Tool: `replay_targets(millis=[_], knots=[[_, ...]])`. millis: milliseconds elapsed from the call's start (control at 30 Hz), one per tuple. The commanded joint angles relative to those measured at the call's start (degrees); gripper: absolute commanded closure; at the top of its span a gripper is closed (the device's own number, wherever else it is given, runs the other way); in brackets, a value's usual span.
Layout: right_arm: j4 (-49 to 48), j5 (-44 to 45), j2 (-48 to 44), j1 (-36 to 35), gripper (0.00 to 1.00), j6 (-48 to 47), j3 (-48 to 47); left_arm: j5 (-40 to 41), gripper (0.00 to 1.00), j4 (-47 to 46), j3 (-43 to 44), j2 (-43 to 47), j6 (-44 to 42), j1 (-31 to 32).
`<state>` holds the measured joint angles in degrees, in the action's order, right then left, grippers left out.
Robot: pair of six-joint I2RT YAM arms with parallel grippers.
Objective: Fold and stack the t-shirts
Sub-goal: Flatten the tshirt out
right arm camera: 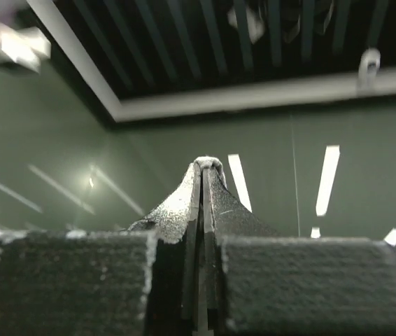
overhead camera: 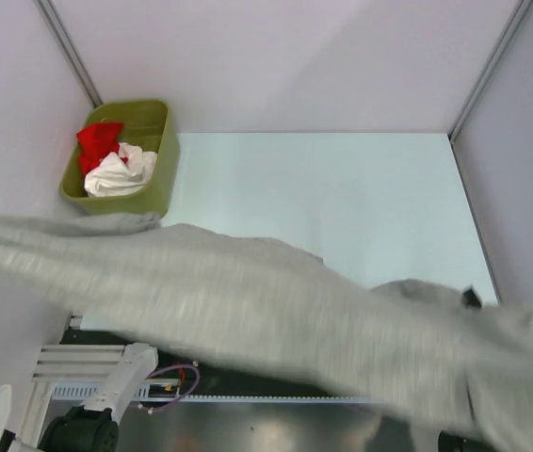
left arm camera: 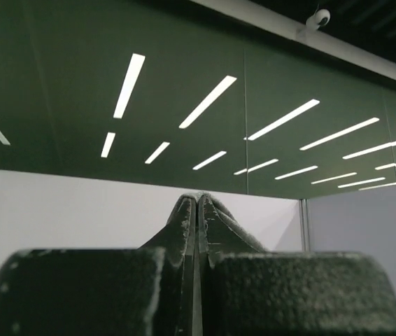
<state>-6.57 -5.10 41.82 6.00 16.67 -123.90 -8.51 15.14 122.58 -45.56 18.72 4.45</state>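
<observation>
A large heather-grey t-shirt (overhead camera: 248, 301) hangs stretched and blurred across the top view from far left to lower right, raised off the table. Both grippers are out of view there. In the left wrist view my left gripper (left arm camera: 198, 199) points up at the ceiling with its jaws pressed together. In the right wrist view my right gripper (right arm camera: 208, 164) also points up, jaws together, with a pale sliver of cloth at the tips. A red t-shirt (overhead camera: 97, 141) and a white t-shirt (overhead camera: 121, 174) lie crumpled in the bin.
The olive-green bin (overhead camera: 158, 179) stands at the table's far left corner. The pale table (overhead camera: 342, 198) stretches behind the raised shirt, with white walls around it. The left arm's base (overhead camera: 116, 395) shows at the bottom left.
</observation>
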Motion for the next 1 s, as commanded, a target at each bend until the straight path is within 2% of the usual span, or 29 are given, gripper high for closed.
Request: replay_targets(millis=[0,67,233,300,367,433,467,633,700,767,967], knots=[[-1.3,3.0,4.2,-3.5,1.0,-4.4,4.9,1.5,1.0,2.6,-1.5,-4.2,-1.8,0.5],[-1.5,3.9,5.6,-5.7,1.0,-5.6,6.3,1.3,1.0,1.3,-3.0,-4.9,-1.8,0.5],[-2.3,7.3,12.9,-11.4,1.0,-12.3,10.6,1.0,1.0,-11.0,-18.6,-5.7,-1.2,0.5],[-4.6,9.1,15.4,-12.8,1.0,-16.5,15.4,0.0,1.0,-16.9,-25.6,-8.0,-0.4,0.5],[-8.2,10.0,19.1,-12.8,1.0,-19.1,21.5,-0.7,1.0,-18.0,-29.7,-12.2,0.4,0.5],[-11.2,9.6,21.4,-11.9,1.0,-20.9,26.2,-1.6,1.0,-23.0,-33.6,-15.1,0.8,0.6],[-15.6,9.2,24.0,-11.4,1.0,-21.1,28.9,-1.6,1.0,-25.6,-35.9,-16.6,1.2,0.5],[-26.3,7.4,32.7,-6.4,1.0,-17.3,43.0,-1.7,1.0,-41.4,-47.6,-29.5,0.5,0.6],[-30.2,6.7,39.0,-4.0,1.0,-15.7,45.1,-1.7,1.0,-46.0,-48.8,-34.7,0.3,0.6],[-32.3,5.7,43.5,-2.5,1.0,-14.7,45.7,-0.7,1.0,-47.3,-47.8,-43.6,0.3,0.7],[-35.2,2.1,60.6,-1.3,1.0,-12.7,41.1,2.3,0.99,-45.1,-37.3,-63.5,1.7,2.3]])
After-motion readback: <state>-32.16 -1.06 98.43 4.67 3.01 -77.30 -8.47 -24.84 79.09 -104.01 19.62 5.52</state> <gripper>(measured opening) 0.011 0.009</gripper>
